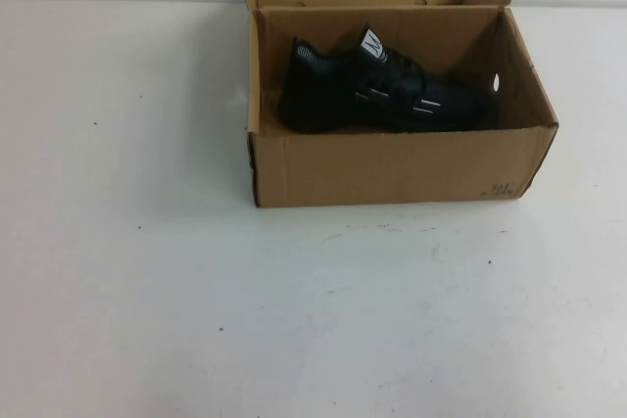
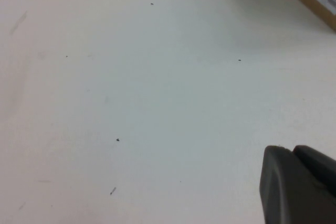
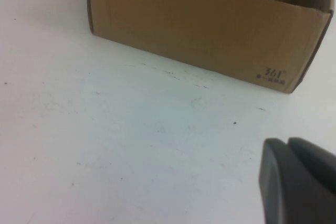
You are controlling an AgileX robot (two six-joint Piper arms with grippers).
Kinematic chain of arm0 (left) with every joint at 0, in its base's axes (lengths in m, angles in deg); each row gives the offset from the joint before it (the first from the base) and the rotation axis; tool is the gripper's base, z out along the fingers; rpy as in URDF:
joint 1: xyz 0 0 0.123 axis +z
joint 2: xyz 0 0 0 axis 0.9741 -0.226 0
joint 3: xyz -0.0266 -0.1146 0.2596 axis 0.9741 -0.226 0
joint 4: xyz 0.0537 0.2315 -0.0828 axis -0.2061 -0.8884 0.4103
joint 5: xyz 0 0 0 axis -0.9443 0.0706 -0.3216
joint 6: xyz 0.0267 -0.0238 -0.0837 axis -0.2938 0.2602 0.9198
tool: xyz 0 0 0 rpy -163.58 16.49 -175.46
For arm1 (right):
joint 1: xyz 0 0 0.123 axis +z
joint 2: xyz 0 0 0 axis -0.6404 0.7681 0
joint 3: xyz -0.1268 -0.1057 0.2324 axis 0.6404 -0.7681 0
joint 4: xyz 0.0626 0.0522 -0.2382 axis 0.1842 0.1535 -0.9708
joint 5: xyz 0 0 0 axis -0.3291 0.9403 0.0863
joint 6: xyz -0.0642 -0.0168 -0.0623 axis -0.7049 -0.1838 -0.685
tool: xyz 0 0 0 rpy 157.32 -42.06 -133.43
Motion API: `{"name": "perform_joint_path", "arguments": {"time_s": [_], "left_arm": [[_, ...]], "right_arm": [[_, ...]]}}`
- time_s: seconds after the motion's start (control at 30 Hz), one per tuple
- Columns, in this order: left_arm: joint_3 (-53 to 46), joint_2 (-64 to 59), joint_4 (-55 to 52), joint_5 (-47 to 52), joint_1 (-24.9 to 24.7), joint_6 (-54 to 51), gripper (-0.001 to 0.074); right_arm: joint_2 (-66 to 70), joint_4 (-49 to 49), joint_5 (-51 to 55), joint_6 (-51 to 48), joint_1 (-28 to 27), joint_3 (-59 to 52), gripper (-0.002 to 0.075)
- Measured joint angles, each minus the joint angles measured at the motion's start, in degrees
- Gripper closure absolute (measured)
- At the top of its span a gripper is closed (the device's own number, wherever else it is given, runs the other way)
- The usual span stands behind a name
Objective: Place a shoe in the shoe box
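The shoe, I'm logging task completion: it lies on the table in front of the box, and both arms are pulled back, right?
Not quite. The shoe lies inside the box, as the high view shows. Both arms are pulled back: the left gripper and the right gripper hang over bare table.

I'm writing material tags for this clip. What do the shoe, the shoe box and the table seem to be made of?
The shoe: apparently matte black fabric or mesh, with a ridged heel and small silvery side marks.
The shoe box: brown cardboard, dull, printed on its front wall.
The table: smooth white surface with scuffs; material unclear.
The left tool and right tool hover over bare table, matte dark, likely plastic.
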Motion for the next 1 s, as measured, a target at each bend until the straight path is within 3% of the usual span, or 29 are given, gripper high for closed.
{"name": "perform_joint_path", "arguments": {"time_s": [0.57, 0.73, 0.87, 1.0], "left_arm": [[0.0, 0.0, 0.0, 0.12, 0.0, 0.0, 0.0738], [0.0, 0.0, 0.0, 0.12, 0.0, 0.0, 0.0738], [0.0, 0.0, 0.0, 0.12, 0.0, 0.0, 0.0738], [0.0, 0.0, 0.0, 0.12, 0.0, 0.0, 0.0738]], "right_arm": [[0.0, -0.19, -0.26, 0.0, 0.0, -0.12, 0.0743], [-0.11, -0.71, -9.83, 0.57, 0.0, -2.58, 0.0743], [-2.03, -2.49, -20.26, 7.02, 0.0, -7.29, 0.0743], [-5.23, -13.4, -24.21, 20.26, 0.0, -12.15, 0.0743]]}}
